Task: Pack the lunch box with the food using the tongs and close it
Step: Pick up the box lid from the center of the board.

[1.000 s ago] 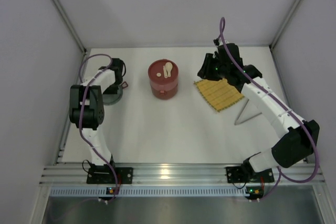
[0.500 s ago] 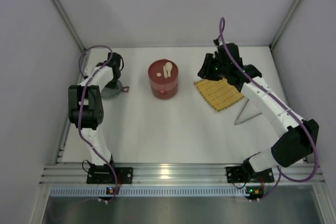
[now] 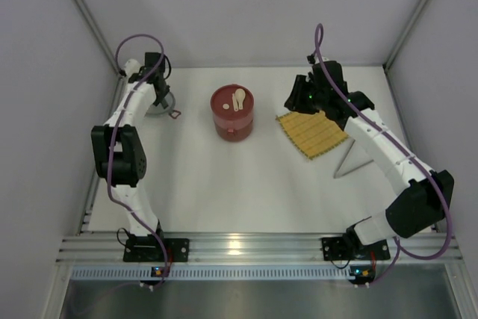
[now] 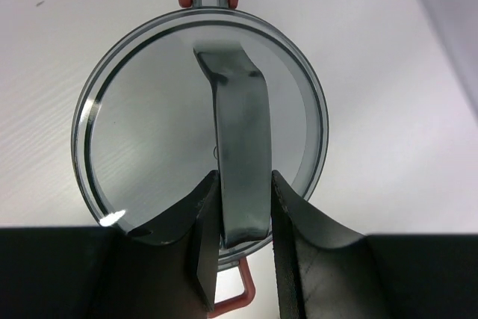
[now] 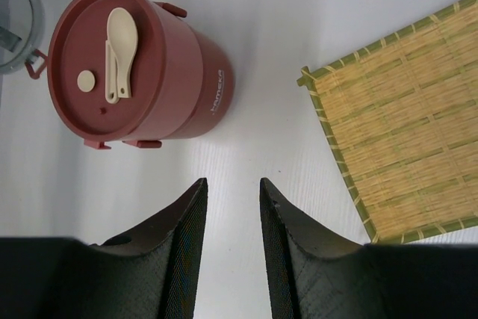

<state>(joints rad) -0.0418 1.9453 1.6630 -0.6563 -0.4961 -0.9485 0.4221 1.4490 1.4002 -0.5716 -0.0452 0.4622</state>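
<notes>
Now my left gripper (image 4: 243,184) clamps the handle (image 4: 239,125) of the grey lid (image 4: 149,132); I am lifting it, far left. My right gripper (image 5: 232,182) hangs part-open, empty.

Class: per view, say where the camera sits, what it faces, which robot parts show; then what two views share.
Top external: above, behind the arms, facing down at the table; both arms show.
Left wrist: on that wrist, facing the grey lid; left gripper clamps its handle.
Right wrist: on that wrist, facing lunch box and yellow mat; open right gripper shows.
Shared: lunch box, top and right wrist.
</notes>
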